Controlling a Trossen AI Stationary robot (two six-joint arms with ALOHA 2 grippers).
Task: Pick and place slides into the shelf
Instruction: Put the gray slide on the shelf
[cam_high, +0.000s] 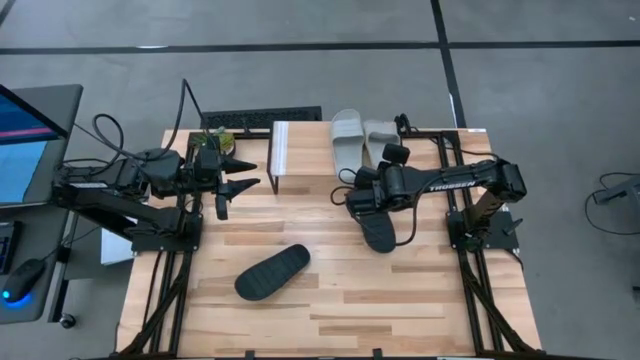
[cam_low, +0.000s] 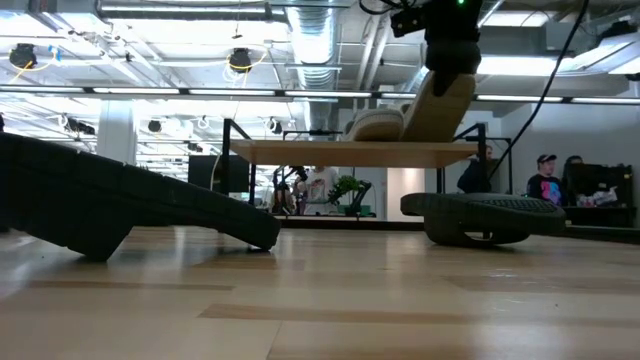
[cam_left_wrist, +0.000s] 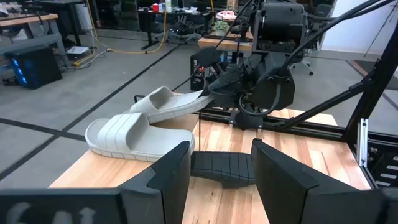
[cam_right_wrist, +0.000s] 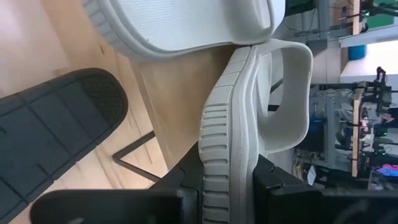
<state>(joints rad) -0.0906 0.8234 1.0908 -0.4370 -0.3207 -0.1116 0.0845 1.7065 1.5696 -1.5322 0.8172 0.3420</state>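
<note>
"TROSSEN" reads in white along the right arm (cam_high: 455, 184), just behind its gripper; nothing else legible.

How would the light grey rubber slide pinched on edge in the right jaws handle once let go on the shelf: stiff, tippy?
The light grey rubber slide probably stays fairly stiff: its ribbed sole keeps straight in the right gripper. Standing on edge, it likely tips flat when released on the wooden shelf top. The ribbing should resist slipping.

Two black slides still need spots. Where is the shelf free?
Bare: the shelf's left half, beside the grey slides. Crowded: its right end, where the right gripper pinches one grey slide on edge.
</note>
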